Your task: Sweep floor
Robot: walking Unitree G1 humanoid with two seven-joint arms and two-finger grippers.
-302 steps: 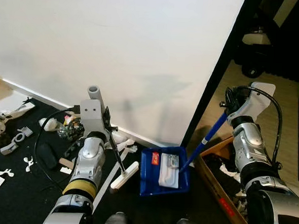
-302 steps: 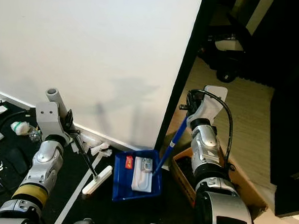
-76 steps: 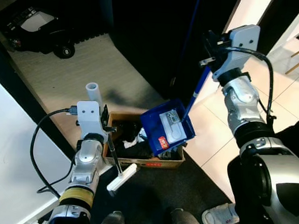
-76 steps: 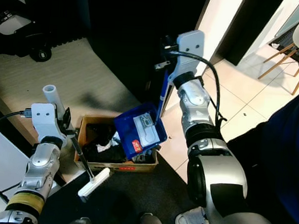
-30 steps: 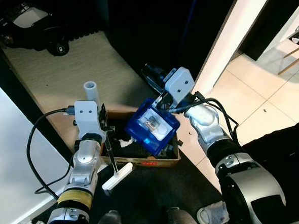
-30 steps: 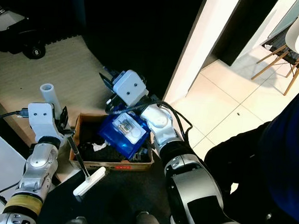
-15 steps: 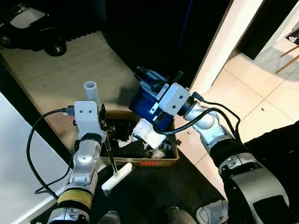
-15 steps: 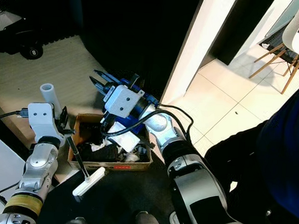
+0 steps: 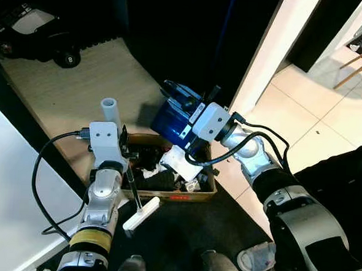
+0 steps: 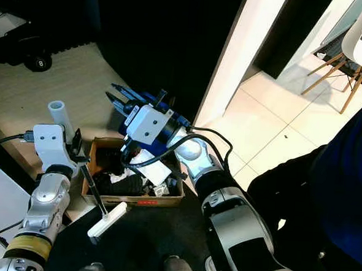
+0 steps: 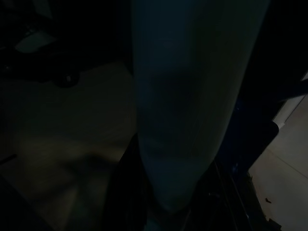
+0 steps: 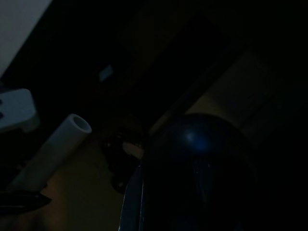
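Note:
My right gripper (image 9: 202, 106) is shut on the handle of a blue dustpan (image 9: 171, 118). The pan is tipped over an open cardboard box (image 9: 193, 194), its mouth facing down. White waste (image 9: 180, 164) hangs at the pan's lip above dark and white rubbish in the box. My left gripper (image 9: 126, 152) is shut on a brush beside the box's left end. The brush's pale tube handle (image 9: 109, 107) points up and its white head (image 9: 141, 213) rests on the dark floor. In the dark right wrist view the blue handle (image 12: 197, 168) and the pale tube (image 12: 53, 149) can be made out.
A person in dark blue (image 9: 350, 176) stands close on the right, a shoe (image 9: 256, 263) near the box. A white pillar (image 9: 269, 49) rises behind the box, a white panel (image 9: 11, 193) stands at left. Black wheeled gear (image 9: 28, 25) sits far left; chair legs (image 10: 332, 83) stand on tiles.
Earlier the dustpan turned from face-up to tipped over the box, and the white waste slid out towards the box. The left arm and brush stayed put.

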